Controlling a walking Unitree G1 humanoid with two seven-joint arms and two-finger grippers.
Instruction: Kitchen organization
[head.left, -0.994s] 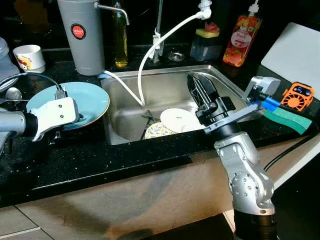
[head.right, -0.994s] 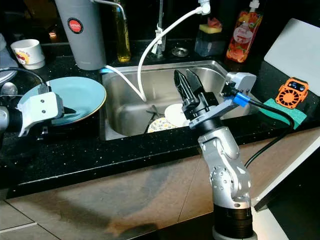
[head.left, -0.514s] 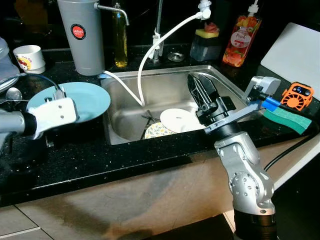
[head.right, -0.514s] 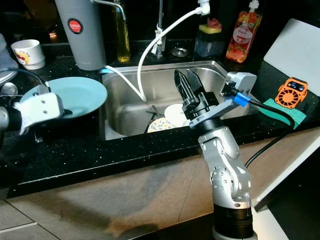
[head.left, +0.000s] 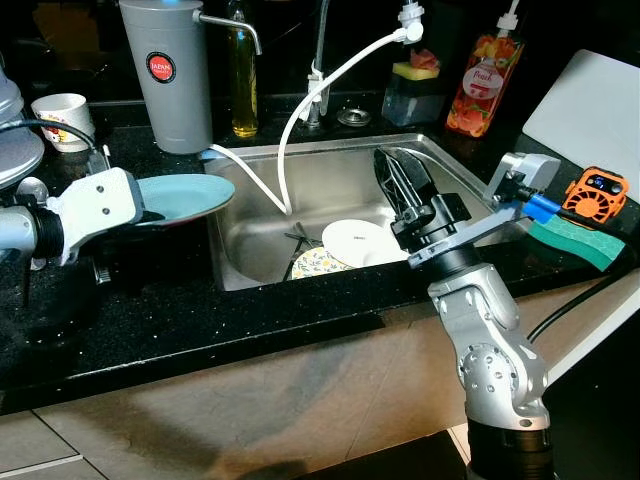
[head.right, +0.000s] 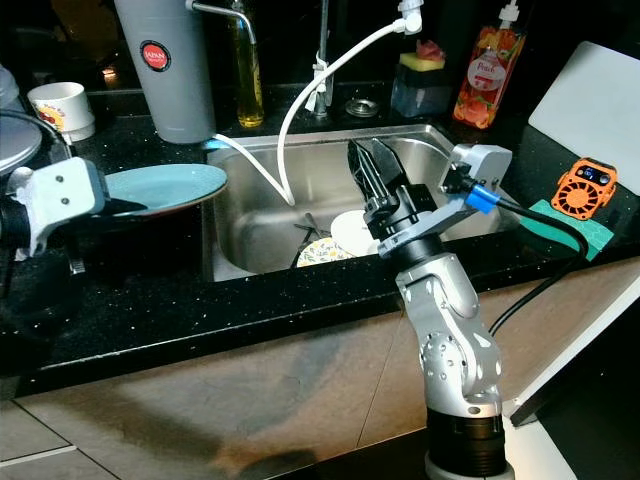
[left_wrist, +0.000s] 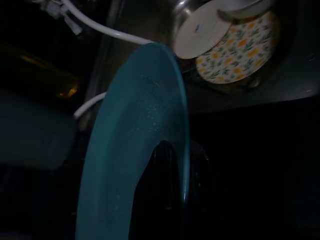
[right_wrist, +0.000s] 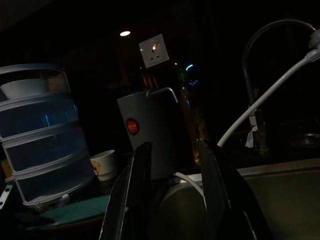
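While the left gripper (head.left: 140, 203) pinches a glossy round teal plate (head.left: 185, 196), the right gripper (head.left: 400, 178) stands spread.

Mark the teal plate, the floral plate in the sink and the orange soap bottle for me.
teal plate (head.left: 185, 194), left eye view, middle of its upper face.
floral plate (left_wrist: 239, 55), left wrist view, patterned face.
orange soap bottle (head.right: 484, 77), right eye view, front label.

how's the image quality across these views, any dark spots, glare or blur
Left and right eye views: sharp, no motion blur; the steel sink shows bright glare, the black counter swallows detail. Left wrist view: very dim, the teal plate and the floral plate readable, the rest near black. Right wrist view: mostly dark, the right gripper fingers silhouetted, a small ceiling light glaring.
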